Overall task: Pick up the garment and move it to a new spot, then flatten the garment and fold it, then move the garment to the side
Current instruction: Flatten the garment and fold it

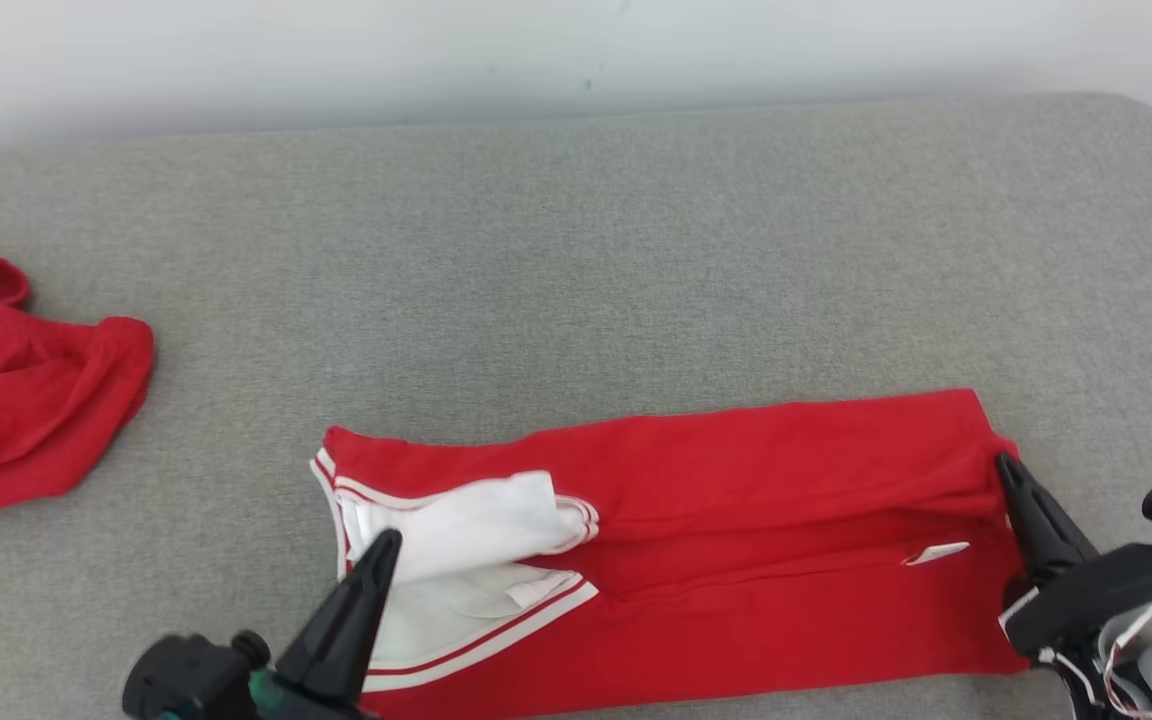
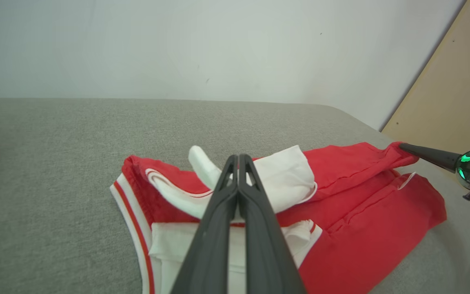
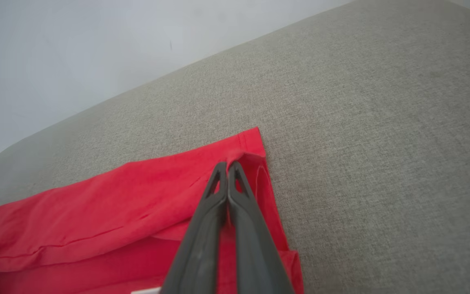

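Grey upholstered surface: carries everything. There is bare room behind and to the right of the work, enough for the fold and for the later move aside.
Garment: a red jersey with white trim, lying lengthwise across the near part of the surface. Its far long edge is doubled over toward the middle, so I judge the step in hand to be a lengthwise fold.
Second red garment: crumpled at the far left, well apart from the garment and best kept clear of.
Left hand: clenched, its tips on the garment's white sleeve end. The cloth bunches up around the tips, so it appears to be pinched.
Right hand: clenched on a rucked fold of red cloth just inside the hem corner.
White sleeve: curled and loose, and likely to wrinkle under the fold unless it is tucked flat.
White tag: lies on the red near the hem.
Doing it well: move both hands together at one height, with the cloth taut between them. Lay the edges parallel, lower the cloth before letting go, then smooth the sleeve end.
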Controlling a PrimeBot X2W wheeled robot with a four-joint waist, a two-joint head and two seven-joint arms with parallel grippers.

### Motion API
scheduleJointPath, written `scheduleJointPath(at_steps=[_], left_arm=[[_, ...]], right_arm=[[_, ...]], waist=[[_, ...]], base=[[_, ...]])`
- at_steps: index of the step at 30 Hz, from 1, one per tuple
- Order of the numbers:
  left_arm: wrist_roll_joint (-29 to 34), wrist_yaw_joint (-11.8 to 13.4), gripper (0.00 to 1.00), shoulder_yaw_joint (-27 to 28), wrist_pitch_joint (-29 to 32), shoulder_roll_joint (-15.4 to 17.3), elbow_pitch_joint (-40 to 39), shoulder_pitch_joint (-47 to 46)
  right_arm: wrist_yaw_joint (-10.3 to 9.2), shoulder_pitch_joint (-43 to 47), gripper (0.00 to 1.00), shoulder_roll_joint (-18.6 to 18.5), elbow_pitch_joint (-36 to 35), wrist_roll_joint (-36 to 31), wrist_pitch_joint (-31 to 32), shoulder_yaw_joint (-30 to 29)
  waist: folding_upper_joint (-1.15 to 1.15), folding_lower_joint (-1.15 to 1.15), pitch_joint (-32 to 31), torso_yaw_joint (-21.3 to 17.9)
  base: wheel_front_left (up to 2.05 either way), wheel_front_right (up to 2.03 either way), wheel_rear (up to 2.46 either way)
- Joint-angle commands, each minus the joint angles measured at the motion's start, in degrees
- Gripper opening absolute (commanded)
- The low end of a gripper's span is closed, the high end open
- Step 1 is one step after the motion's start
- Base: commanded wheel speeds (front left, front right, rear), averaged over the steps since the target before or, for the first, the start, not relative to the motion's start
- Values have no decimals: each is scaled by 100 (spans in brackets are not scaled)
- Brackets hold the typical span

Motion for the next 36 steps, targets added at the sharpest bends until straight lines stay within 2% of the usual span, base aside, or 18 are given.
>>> scheduleJointPath(at_steps=[1,7,8,9,10,21,30,36], left_arm=[[144,-74,0,76,-30,-106,127,168],[410,-316,0,288,-31,-392,565,385],[439,-375,15,329,-31,-462,635,404],[471,-394,44,402,-31,-544,682,424],[507,-393,100,493,-31,-623,735,460],[921,-654,100,1264,-32,-1178,808,934],[1496,-466,100,2061,-32,-1631,518,1172],[1772,-386,100,2386,-32,-1801,368,1263]], right_arm=[[-1,138,0,-71,-82,34,64,-15],[-1,359,0,-124,-101,-66,221,-160],[-1,383,24,-110,-96,-104,235,-193],[-1,415,49,-97,-90,-152,216,-248],[-1,454,100,-71,-80,-189,200,-291],[-1,788,100,153,-194,-539,164,-848],[-1,563,100,537,380,-1346,549,-1370],[-1,383,100,814,809,-1790,810,-1574]], waist=[[0,1,-51,44],[0,1,-118,73],[0,1,-142,75],[0,1,-165,73],[0,1,-192,75],[0,1,-460,166],[0,1,-615,316],[0,1,-589,437]], base=[[0,0,0],[0,0,0],[0,0,0],[0,0,0],[0,0,0],[0,0,0],[0,0,0],[0,0,0]])
